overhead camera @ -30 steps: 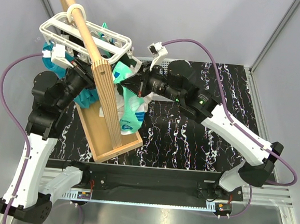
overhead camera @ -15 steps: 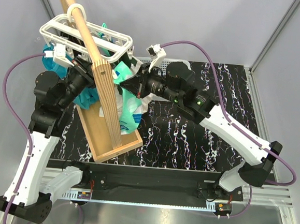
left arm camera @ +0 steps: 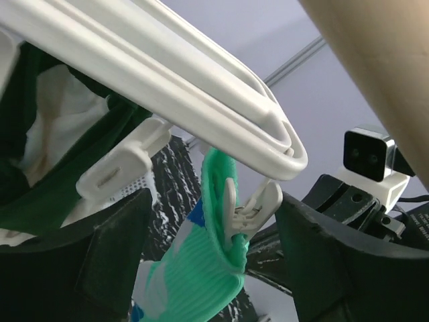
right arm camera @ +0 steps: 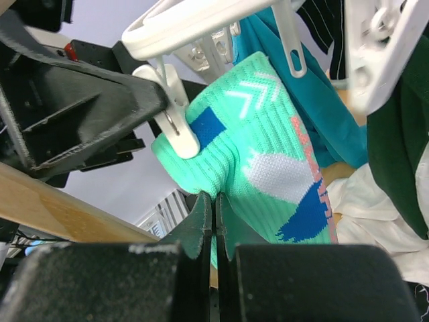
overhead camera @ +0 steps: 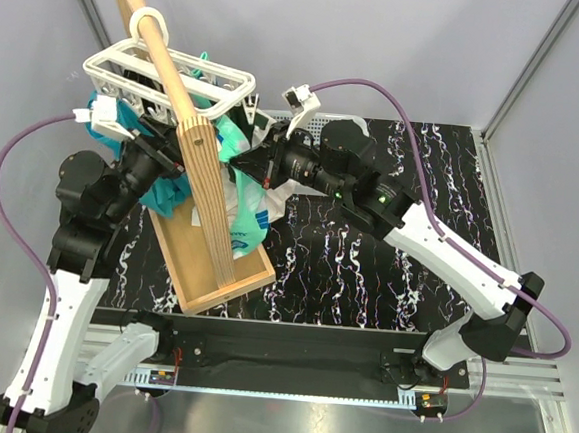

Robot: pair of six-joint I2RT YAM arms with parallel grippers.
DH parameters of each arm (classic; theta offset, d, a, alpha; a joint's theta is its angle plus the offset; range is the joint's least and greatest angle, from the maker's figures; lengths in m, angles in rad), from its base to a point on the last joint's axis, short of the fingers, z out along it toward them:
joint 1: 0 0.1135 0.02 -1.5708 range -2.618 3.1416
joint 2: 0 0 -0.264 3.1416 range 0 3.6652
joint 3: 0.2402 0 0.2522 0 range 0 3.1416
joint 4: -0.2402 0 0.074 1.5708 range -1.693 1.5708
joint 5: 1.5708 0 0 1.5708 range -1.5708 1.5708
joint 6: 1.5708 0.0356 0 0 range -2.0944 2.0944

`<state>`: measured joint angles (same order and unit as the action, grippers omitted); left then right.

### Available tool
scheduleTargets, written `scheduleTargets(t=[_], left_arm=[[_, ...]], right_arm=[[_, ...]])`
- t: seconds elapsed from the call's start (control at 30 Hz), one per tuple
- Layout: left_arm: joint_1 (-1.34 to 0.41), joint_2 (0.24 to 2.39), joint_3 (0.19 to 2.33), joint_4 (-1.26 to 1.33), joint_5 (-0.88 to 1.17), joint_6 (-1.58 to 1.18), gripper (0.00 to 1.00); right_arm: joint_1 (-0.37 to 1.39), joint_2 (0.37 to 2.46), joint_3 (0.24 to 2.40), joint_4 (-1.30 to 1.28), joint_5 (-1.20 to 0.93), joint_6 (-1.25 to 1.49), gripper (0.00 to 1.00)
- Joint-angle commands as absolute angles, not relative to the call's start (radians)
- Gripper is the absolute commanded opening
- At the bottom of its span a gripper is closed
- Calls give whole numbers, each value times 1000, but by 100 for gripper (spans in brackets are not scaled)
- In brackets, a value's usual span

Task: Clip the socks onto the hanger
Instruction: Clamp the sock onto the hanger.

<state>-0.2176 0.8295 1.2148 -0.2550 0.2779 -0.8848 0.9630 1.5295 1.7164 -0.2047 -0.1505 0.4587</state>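
You are viewing the left gripper (left arm camera: 214, 231) standing wide open and holding nothing, one finger on each side of a white clip (left arm camera: 253, 206) on the white plastic rectangular frame hanger (left arm camera: 167, 90). That clip is biting the cuff of the mint-green, white and blue knitted sock (right arm camera: 268, 151). The right gripper (right arm camera: 214, 209) is pinching the sock near the clip, its jaws closed tight.

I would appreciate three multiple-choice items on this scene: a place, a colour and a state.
1. The small white clip gripping the mint green patterned sock hangs: A above the white plastic hanger frame; B below it; C apart from it.
2. The rectangular patch on the sock beside that clip is: A blue; B red; C yellow.
3. The left gripper is: A shut on the sock; B shut on the clip; C open.
Answers: B, it dangles from the frame's corner; A, plain in the right wrist view; C, its fingers stand apart either side of the clip.
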Motion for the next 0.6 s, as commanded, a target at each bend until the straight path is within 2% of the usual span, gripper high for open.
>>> scheduleTargets(t=[0.0, 0.07, 0.13, 0.57], left_arm=[[-216, 773, 1207, -259, 222, -842, 82], [-215, 758, 1207, -282, 195, -833, 87], [-215, 732, 1212, -310, 157, -812, 99], [-215, 522, 1270, -613, -222, -638, 99]], right_arm=[[974, 1543, 1726, -133, -160, 445, 0], [974, 1557, 1726, -117, -160, 443, 0], [976, 1583, 1741, -110, -163, 442, 0], [974, 1785, 1910, -123, -160, 357, 0]])
